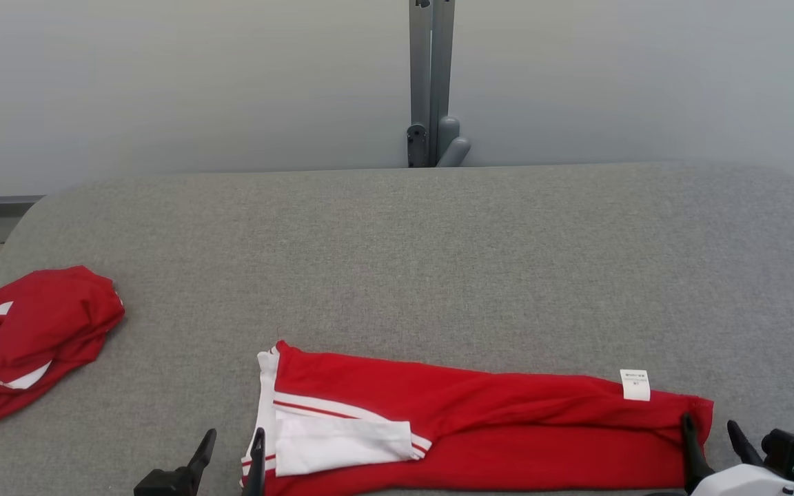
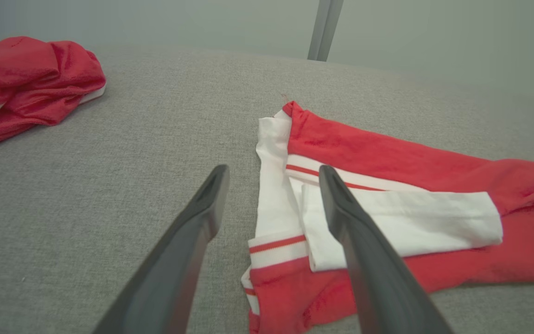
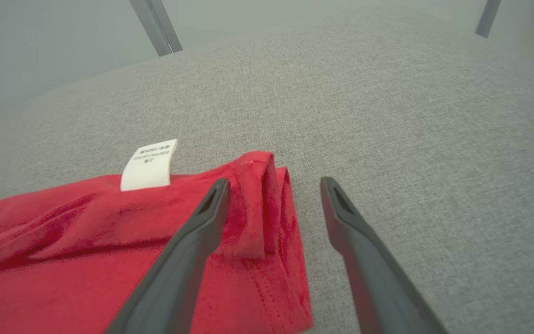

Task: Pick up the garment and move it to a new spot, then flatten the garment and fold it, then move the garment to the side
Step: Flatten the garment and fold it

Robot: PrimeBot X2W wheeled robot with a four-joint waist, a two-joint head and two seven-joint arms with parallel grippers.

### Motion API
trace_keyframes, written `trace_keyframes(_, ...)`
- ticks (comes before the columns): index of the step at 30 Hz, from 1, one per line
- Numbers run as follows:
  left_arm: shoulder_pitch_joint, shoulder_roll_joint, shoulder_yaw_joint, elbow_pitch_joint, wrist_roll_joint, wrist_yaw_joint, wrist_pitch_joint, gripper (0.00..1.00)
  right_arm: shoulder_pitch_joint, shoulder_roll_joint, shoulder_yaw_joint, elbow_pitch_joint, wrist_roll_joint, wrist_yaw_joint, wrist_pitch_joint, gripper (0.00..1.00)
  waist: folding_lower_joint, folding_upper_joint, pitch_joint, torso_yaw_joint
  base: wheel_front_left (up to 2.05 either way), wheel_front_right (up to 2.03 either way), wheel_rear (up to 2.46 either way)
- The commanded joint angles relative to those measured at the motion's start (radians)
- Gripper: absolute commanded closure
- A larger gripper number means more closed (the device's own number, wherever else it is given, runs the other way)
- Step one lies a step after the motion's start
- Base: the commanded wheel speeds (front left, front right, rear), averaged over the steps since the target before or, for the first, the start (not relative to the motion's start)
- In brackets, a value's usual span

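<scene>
Mid-fold, I reckon: both jaws gape empty, one at either end of the garment (image 1: 507, 413); next I'd pinch the right end and tug it rightward.

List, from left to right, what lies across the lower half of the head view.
Crumpled red-and-white cloth bundle → left gripper → long folded red garment with a white sleeve → right gripper.

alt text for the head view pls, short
A red garment with white trim lies folded in a long strip on a grey table, the left pincer and right pincer open at its ends. A second red garment sits crumpled at the left.
</scene>
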Motion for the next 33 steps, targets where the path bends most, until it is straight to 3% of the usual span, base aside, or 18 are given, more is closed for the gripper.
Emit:
trace_keyframes(1,0.014,-0.004,0.008,0.003,0.012,-0.004,0.000,0.00,-0.002,-0.001,0.005,0.029,0.011,-0.002,0.000,0.00,0.0000,0.0000,0.003,0.007,0.00,0.00,0.00)
trace_keyframes(21,0.008,0.001,-0.009,0.002,0.008,-0.004,0.000,0.00,-0.100,-0.014,0.049,0.291,0.049,-0.002,0.002,0.02,0.0000,0.0000,0.013,0.050,0.00,0.00,0.00)
trace_keyframes(23,0.009,0.001,-0.010,0.000,0.008,-0.004,0.000,0.00,-0.107,-0.018,0.047,0.313,0.045,-0.002,0.002,0.35,0.0000,0.0000,0.013,0.052,0.00,0.00,0.00)
trace_keyframes(24,0.009,0.002,-0.010,-0.001,0.008,-0.005,0.000,0.00,-0.109,-0.019,0.048,0.322,0.045,-0.002,0.002,0.82,0.0000,0.0000,0.013,0.054,0.00,0.00,0.00)
trace_keyframes(25,0.010,0.002,-0.010,-0.001,0.007,-0.005,0.000,0.00,-0.115,-0.018,0.048,0.329,0.049,-0.002,0.002,1.00,0.0000,0.0000,0.013,0.054,0.00,0.00,0.00)
trace_keyframes(33,-0.002,0.001,0.000,0.008,-0.010,-0.005,0.000,0.00,-0.185,-0.068,-0.074,0.304,0.041,-0.002,0.000,1.00,0.0000,0.0000,0.028,0.049,0.00,0.00,0.00)
